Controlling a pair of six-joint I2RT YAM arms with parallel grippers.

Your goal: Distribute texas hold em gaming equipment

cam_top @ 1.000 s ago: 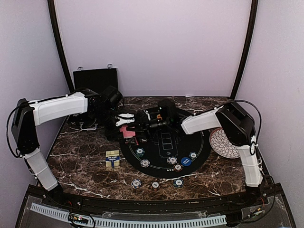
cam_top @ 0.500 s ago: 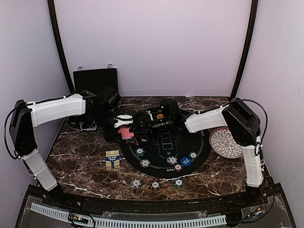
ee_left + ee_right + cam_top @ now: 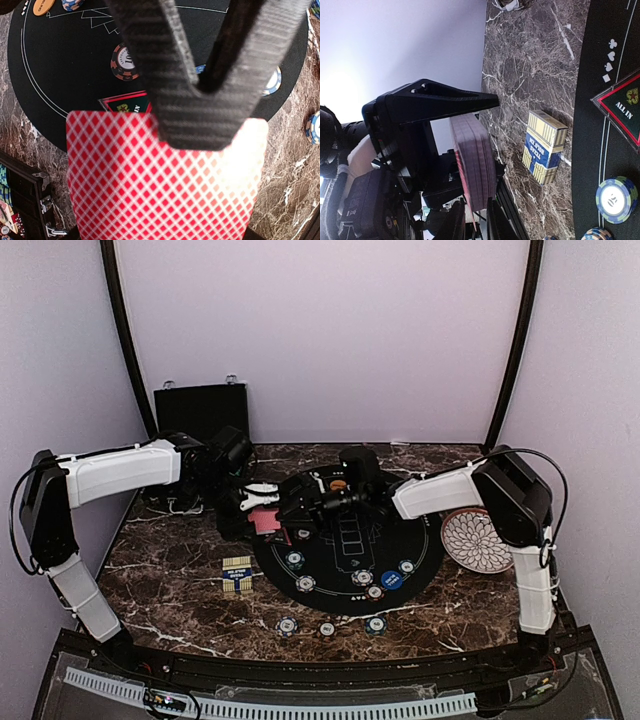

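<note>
While the left fingers (image 3: 262,488) clench a deck of red-backed cards (image 3: 165,190) above the mat's (image 3: 340,592) left rim, left of the counter's (image 3: 170,570) centre, the right fingers (image 3: 190,100) lie across the top card's edge; whether they grip it I cannot tell. Chips (image 3: 362,577) dot the mat's near half.

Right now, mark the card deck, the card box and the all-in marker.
card deck (image 3: 150,200): left wrist view, red diamond-patterned back.
card box (image 3: 538,148): right wrist view, blue label.
all-in marker (image 3: 626,107): right wrist view, green face.
</note>
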